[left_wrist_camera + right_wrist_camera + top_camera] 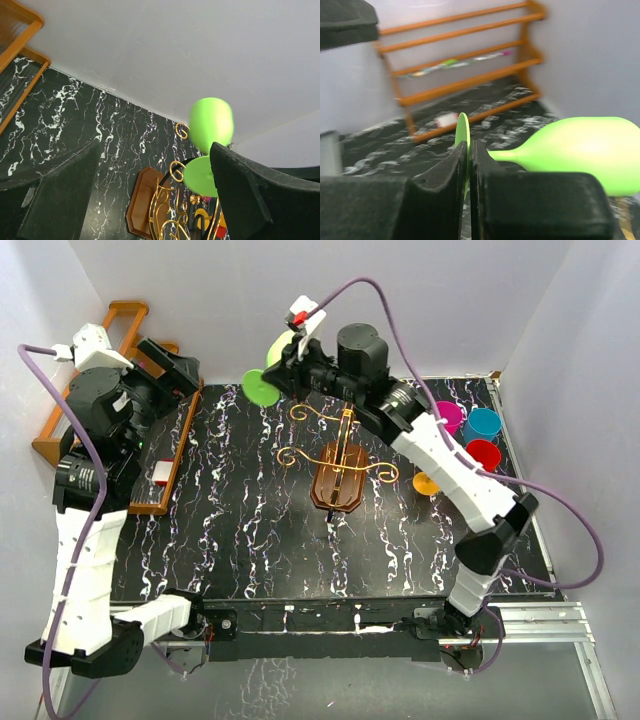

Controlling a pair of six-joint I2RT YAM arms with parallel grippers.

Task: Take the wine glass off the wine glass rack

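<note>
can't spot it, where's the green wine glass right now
Top view: the wine glass is near the far wall, just left of the wine glass rack, foot pinched in the right pincer.

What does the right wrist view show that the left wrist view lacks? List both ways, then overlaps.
Right wrist only: the right gripper shut on the green wine glass by its foot. Left wrist only: the gold wire rack on brown wooden base. Both: the open left gripper, the glass, the orange-brown slatted shelf, the black marbled table.
</note>
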